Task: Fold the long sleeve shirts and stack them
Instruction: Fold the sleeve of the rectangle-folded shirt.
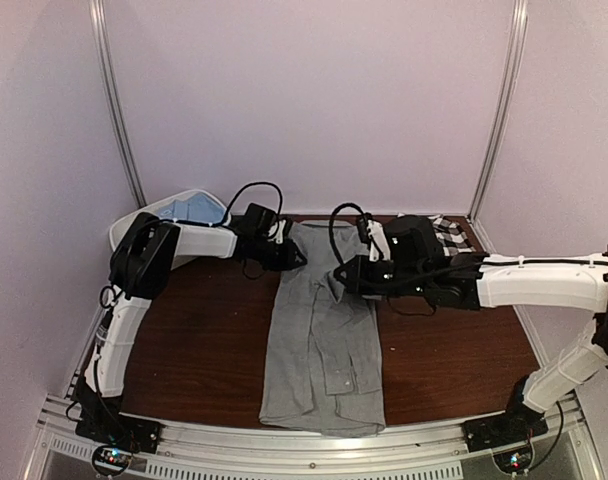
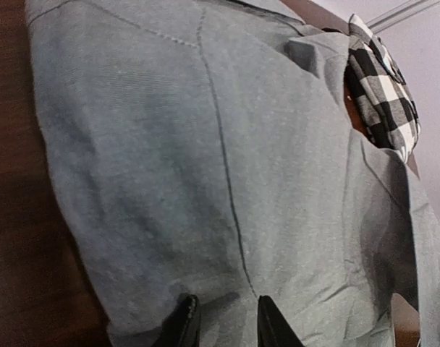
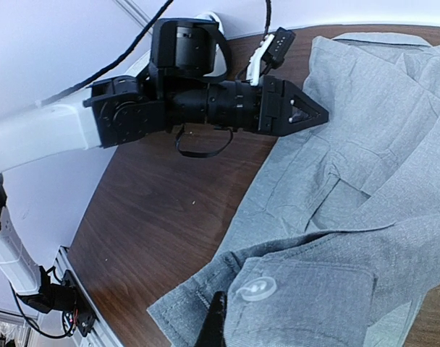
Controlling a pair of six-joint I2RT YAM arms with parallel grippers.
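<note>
A dark brown wooden table (image 1: 204, 350) spans the cell. At its far left corner stands a white plastic tub (image 1: 189, 194). Pale walls (image 1: 314, 100) close the left, far and right sides, and a ribbed metal rail (image 1: 314, 442) runs along the near edge.

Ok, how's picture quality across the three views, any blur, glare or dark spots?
Top external: soft, evenly lit, dark areas lose detail. Left wrist: grey shirt fills the frame, slightly soft; table very dark. Right wrist: sharpest, cuff button crisp, no glare.

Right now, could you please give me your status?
Right gripper shut on cuff of plain grey cloth shirt. Left gripper at shoulder, grip unclear. Nothing obstructing.
</note>
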